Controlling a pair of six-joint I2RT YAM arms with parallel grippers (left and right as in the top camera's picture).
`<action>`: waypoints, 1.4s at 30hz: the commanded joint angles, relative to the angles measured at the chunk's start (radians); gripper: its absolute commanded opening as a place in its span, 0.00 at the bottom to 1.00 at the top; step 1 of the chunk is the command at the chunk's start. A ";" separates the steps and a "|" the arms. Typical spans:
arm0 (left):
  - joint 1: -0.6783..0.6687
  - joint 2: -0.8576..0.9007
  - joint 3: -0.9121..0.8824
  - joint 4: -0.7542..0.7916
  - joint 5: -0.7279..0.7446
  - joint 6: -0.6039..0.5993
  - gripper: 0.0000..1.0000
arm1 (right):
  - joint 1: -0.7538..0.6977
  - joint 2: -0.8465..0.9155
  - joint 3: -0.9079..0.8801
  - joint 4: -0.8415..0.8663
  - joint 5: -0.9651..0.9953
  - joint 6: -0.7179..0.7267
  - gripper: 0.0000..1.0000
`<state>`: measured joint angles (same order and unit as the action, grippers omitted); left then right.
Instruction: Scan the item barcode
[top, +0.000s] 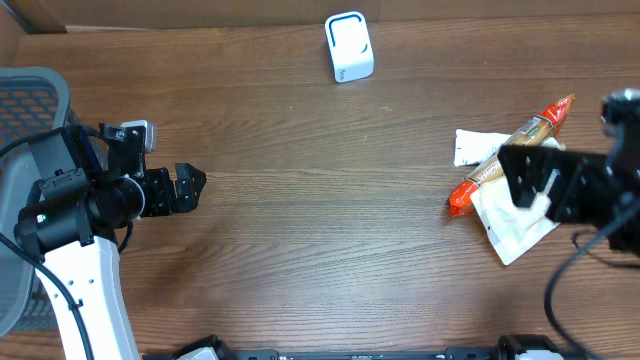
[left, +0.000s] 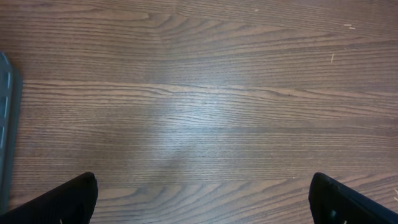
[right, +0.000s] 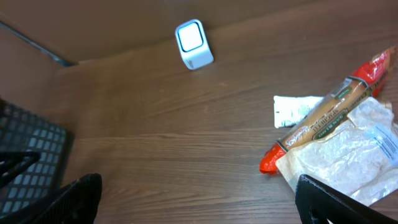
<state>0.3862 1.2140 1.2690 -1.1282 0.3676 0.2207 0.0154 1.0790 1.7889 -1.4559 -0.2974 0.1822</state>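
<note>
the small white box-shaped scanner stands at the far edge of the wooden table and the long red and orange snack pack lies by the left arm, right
No. The long red and orange snack pack lies by the right arm, not the left, as the overhead view shows. The small white box-shaped scanner does stand at the far edge of the wooden table.

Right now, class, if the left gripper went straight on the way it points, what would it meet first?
Probably the bare table: the left gripper faces only wood ahead, though its tilt is unclear.
</note>
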 joint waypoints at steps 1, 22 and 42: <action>-0.003 0.002 0.003 0.003 0.014 0.027 1.00 | 0.002 -0.031 0.016 -0.007 -0.011 -0.016 1.00; -0.003 0.002 0.003 0.003 0.014 0.027 0.99 | 0.062 -0.275 -0.452 0.393 0.134 -0.023 1.00; -0.003 0.002 0.003 0.003 0.014 0.027 1.00 | 0.109 -0.941 -1.529 1.319 0.330 -0.023 1.00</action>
<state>0.3862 1.2140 1.2682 -1.1286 0.3672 0.2207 0.1188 0.1783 0.3313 -0.1894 -0.0021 0.1600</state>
